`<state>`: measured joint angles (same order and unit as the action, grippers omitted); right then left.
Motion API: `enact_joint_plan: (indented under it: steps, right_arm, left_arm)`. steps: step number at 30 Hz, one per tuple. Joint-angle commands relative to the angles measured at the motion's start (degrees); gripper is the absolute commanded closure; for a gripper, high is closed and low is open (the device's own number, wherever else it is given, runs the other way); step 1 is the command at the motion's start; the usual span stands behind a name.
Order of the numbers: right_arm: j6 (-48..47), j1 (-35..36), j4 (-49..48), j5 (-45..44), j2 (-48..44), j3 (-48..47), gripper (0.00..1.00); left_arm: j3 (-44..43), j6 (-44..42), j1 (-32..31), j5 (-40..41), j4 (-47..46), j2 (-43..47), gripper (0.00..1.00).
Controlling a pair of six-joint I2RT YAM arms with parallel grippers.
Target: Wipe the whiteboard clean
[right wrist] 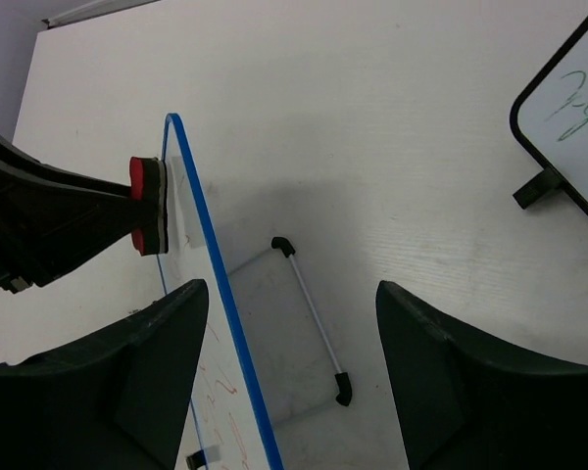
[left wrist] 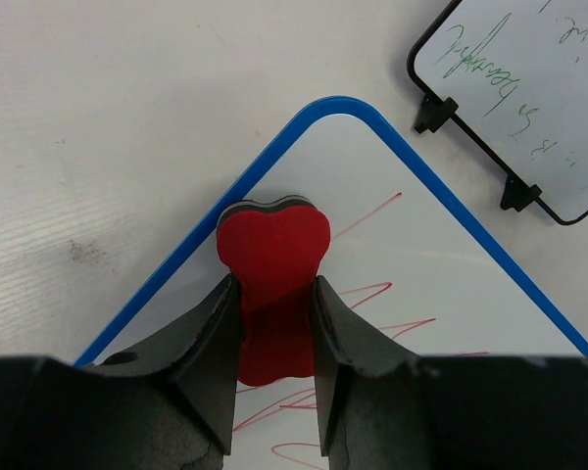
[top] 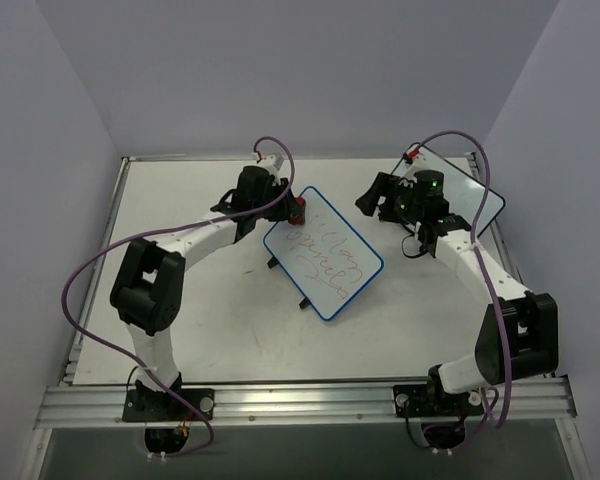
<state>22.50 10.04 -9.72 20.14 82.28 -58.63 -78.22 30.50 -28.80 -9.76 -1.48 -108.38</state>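
In its middle the table [top: 210, 310] carries the whiteboard [top: 323, 253], set diagonally between the two arms, its blue rim [left wrist: 441, 191] rounded at the corners and its face covered in red marker scribble [left wrist: 377, 294]. The right wrist view shows the board propped at a tilt on a thin wire stand [right wrist: 314, 313] with small black feet. It is probably light, thin and stiff with a slick face, so a wiping push may slide or tip it. The safest hold is judged to be the blue rim along one side edge, clear of the writing and of the eraser's path. At the far left corner the left gripper [left wrist: 274, 284] pinches a red felt-backed eraser [left wrist: 274, 235], whose pad lies against the board face just inside the rim. The right gripper [right wrist: 289, 289] hangs at the board's far right edge with its jaws spread and nothing between them but the rim line, not visibly touching it. Farthest off, at the right, stands a second board with a dark rim [top: 470, 190] and green writing.
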Motion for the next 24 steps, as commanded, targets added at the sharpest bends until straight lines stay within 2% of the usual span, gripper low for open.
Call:
enact_joint_plan:
  steps: [1,5,10,24]
  right_arm:
    - [-1.7,-0.5,-5.7,6.6,2.0,-2.6,0.36]
    - [-1.8,-0.5,-10.1,9.4,3.8,-1.2,0.43]
    - [-2.7,-0.5,-11.0,12.7,7.4,-1.8,0.53]
    - [-2.5,1.9,-16.2,18.2,11.1,-1.5,0.55]
  left_arm:
    - [-3.7,-2.5,-0.6,1.5,-0.2,-0.8,0.98]
    - [-4.3,-3.2,-1.1,2.1,-0.4,-1.3,0.98]
    - [-4.9,-4.6,-2.0,2.5,-0.5,-1.9,0.98]
    - [-7.4,-6.2,-4.0,4.5,1.4,-2.6,0.98]
